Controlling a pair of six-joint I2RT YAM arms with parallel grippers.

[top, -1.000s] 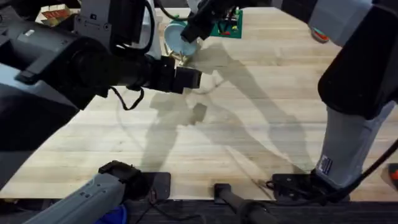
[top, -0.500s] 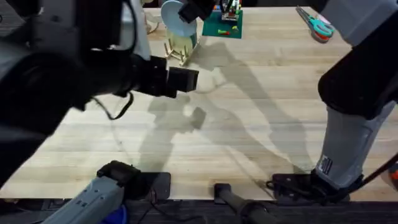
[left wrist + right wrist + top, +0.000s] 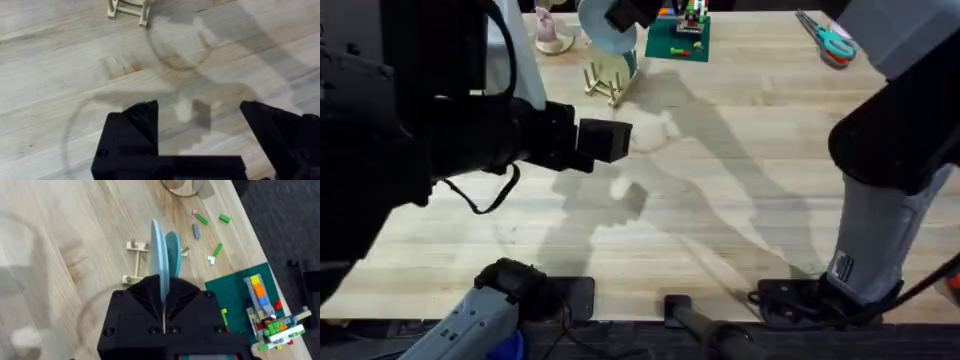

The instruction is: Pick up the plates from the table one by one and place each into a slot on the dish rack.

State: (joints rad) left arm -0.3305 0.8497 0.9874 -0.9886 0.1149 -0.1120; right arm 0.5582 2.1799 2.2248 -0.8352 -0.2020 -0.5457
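My right gripper reaches across to the far side and is shut on the pale blue plate, held on edge above the dish rack. The right wrist view shows this pale blue plate edge-on between the fingers of the right gripper. A teal plate stands upright just behind it, among the pegs of the rack. My left gripper hovers open over bare table, nearer than the rack. Nothing lies between the fingers of the left gripper.
A round dish sits left of the rack. A green baseplate with a small brick model stands to its right, with loose bricks scattered near it. Scissors lie at the far right.
The right gripper has carried the pale blue plate up and toward the far edge, above the rack. The left arm has drawn back slightly to the left, still open.
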